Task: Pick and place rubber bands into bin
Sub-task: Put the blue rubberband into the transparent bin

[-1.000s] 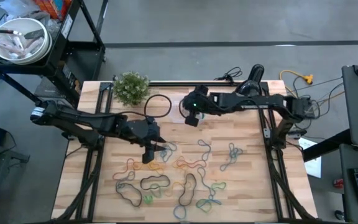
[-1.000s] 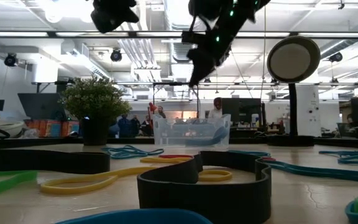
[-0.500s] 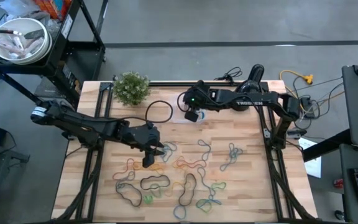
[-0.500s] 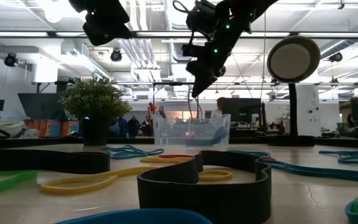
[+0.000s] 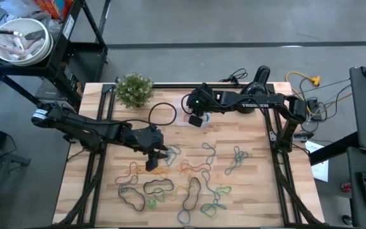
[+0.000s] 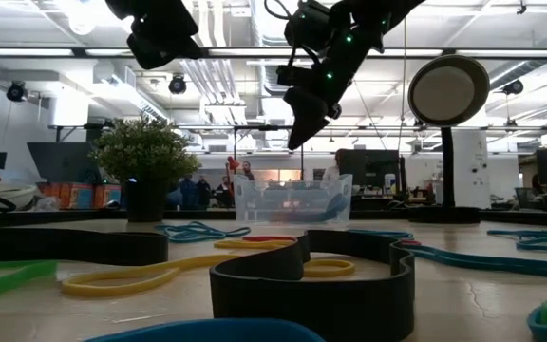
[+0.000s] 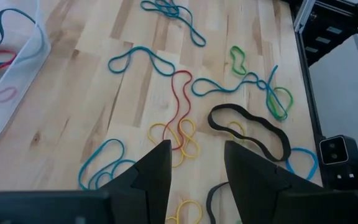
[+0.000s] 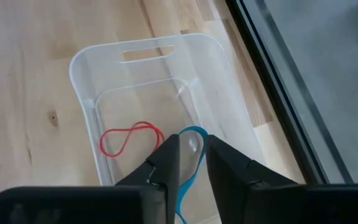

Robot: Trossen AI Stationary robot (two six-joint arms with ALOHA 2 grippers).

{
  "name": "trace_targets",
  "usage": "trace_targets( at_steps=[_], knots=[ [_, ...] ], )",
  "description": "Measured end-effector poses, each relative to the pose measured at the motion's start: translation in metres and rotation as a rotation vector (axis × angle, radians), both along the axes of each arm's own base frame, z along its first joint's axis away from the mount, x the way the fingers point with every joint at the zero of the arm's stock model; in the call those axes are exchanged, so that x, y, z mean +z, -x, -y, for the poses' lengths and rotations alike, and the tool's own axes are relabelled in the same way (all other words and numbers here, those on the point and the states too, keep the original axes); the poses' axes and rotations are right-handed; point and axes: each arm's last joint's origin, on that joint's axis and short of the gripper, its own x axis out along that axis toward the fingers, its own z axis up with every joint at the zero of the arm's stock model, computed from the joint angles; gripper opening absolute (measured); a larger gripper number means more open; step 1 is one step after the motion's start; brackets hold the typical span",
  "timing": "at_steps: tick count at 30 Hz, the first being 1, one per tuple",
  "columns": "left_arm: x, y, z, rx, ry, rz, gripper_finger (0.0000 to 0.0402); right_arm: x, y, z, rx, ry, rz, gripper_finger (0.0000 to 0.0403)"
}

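The clear bin (image 8: 148, 93) stands near the table's far edge, with a red rubber band (image 8: 129, 138) and a blue one (image 8: 191, 140) lying in it. My right gripper (image 8: 192, 155) hangs open just above the bin (image 6: 292, 201), and the blue band shows through the gap between its fingers. Many coloured rubber bands (image 5: 189, 178) lie loose on the near half of the table. My left gripper (image 7: 194, 171) hovers open above them, over a yellow band (image 7: 178, 134) and a red one (image 7: 182, 93), touching nothing.
A small potted plant (image 5: 134, 89) stands at the far left corner, with a large black loop (image 5: 162, 112) beside it. A thick black band (image 7: 253, 124) lies close to my left gripper. A cart with a white bucket (image 5: 18, 39) stands beyond the table's left.
My right gripper has sunk a little over the bin, then opened and let go. The blue band that hung below it now lies in the bin. My left gripper has sunk slightly toward the bands on the table.
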Motion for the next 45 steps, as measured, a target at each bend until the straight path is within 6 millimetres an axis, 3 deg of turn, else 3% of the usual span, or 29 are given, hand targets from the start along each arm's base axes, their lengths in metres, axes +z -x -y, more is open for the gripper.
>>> trace_targets(
  at_steps=[6,12,17,28,32,38,45],
  knots=[
    [-0.008,0.002,-0.003,0.051,-0.069,-0.049,0.0132,0.018,0.007,-0.008,0.068,-0.073,0.014,0.0088],
    [-0.041,0.002,-0.005,0.061,-0.128,-0.161,0.0132,0.049,0.026,-0.029,0.247,-0.259,0.077,0.0082],
    [-0.068,-0.005,-0.005,0.07,-0.138,-0.212,0.0132,0.077,0.051,-0.058,0.383,-0.357,0.105,0.0071],
    [-0.098,-0.028,-0.021,0.183,-0.126,-0.245,0.0132,0.125,0.118,-0.131,0.531,-0.425,0.196,0.0063],
    [-0.103,-0.031,-0.032,0.241,-0.088,-0.263,0.0132,0.131,0.143,-0.152,0.544,-0.482,0.225,0.0063],
    [-0.114,-0.036,-0.045,0.262,-0.01,-0.307,0.0132,0.132,0.168,-0.172,0.488,-0.436,0.26,0.0063],
    [-0.125,-0.039,-0.054,0.308,0.027,-0.35,0.0132,0.128,0.177,-0.181,0.448,-0.422,0.265,0.006]
  ],
)
